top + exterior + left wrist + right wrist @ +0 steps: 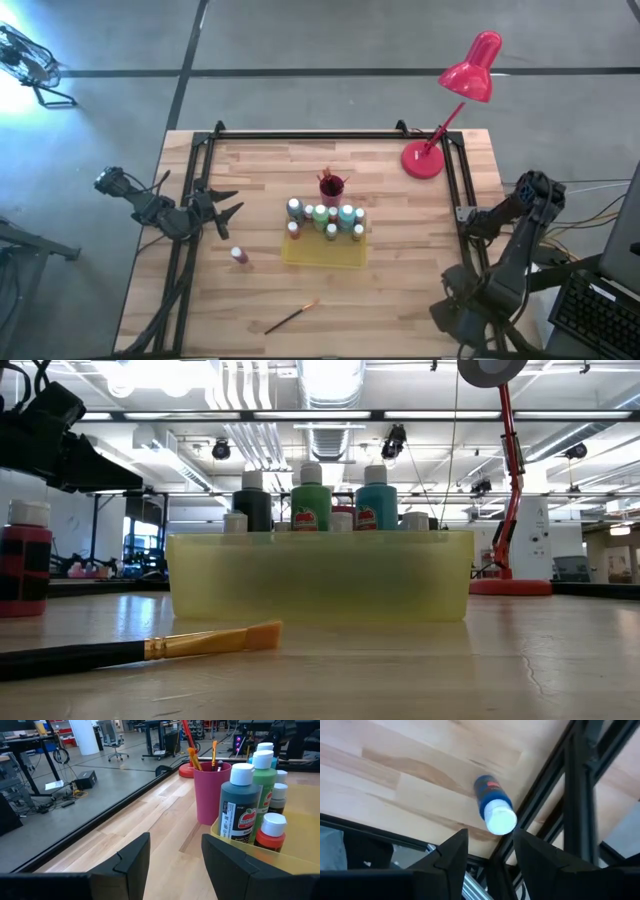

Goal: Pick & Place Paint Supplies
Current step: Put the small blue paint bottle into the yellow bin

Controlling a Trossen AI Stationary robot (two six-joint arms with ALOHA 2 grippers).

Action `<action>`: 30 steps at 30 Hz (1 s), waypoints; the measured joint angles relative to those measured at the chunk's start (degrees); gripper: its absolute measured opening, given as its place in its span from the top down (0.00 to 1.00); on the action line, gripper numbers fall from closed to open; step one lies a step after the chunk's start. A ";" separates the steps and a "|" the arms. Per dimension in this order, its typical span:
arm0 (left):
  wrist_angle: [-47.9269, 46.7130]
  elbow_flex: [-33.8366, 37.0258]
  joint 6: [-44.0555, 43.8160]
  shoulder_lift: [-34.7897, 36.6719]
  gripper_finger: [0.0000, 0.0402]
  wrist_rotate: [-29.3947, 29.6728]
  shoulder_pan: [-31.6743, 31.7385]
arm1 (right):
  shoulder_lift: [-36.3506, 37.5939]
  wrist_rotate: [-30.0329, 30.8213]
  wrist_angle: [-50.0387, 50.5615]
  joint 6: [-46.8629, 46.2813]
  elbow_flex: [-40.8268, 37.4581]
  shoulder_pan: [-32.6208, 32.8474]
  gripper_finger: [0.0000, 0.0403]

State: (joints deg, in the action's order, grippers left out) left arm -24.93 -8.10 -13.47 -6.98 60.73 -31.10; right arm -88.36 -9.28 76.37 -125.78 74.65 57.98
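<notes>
Front edge of table, working back; places given relative to the yellow tray [322, 258].

- Nearest: one loose brush [292, 318] lies flat on the wood, in front of the tray and a little to its left, orange tip towards the tray. Not in the cup.
- Next: red bottle [239, 255] stands upright, well left of the tray's front corner.
- Tray: a cluster of upright bottles [325, 218] stands in its back half, front half bare.
- Left of the tray: left gripper [228, 207], fingers spread and nothing between them, aimed across at the tray. It appears to be waiting.
- Just behind the tray: magenta cup [331, 187], brushes standing in it.
- Far right of the tray, at the table's frame rail [580, 795]: right gripper [490, 840], fingers apart and empty. The blue bottle [492, 802], white cap towards the wrist camera, sits on the wood just beside the rail and beyond the fingertips, not between them. I cannot tell whether it stands or leans.
- Back right: red lamp [445, 120].

Judgement: step in hand is the right arm's pick of the blue bottle.
- Centre the gap over the body below the cap.
- Turn the wrist so neither finger meets the rail.
- Come down fully before closing, since a pinch on the cap alone could tip the bottle.
</notes>
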 joint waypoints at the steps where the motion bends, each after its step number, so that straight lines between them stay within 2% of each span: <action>1: 0.00 -0.02 -0.01 0.00 0.54 0.00 -0.01 | 0.27 -0.40 -1.46 0.01 -1.15 0.00 0.62; 7: 0.01 0.00 0.00 0.00 0.54 -0.02 0.01 | 1.09 -5.00 -5.50 -0.17 -6.19 0.00 0.57; 17: 0.00 -0.01 0.02 0.00 0.54 -0.01 0.01 | 1.22 -5.35 -9.70 -0.01 -9.00 0.02 0.50; 23: 0.00 -0.01 0.01 0.00 0.54 -0.01 0.01 | 1.20 -5.35 -10.80 0.12 -11.16 0.14 0.52; 30: 0.01 -0.02 -0.01 0.00 0.54 -0.02 -0.01 | 1.20 -6.04 -13.37 1.52 -13.07 0.13 0.61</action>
State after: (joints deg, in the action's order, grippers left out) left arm -24.92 -8.12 -13.47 -6.98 60.71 -31.11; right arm -87.15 -15.32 63.00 -124.26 61.58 58.11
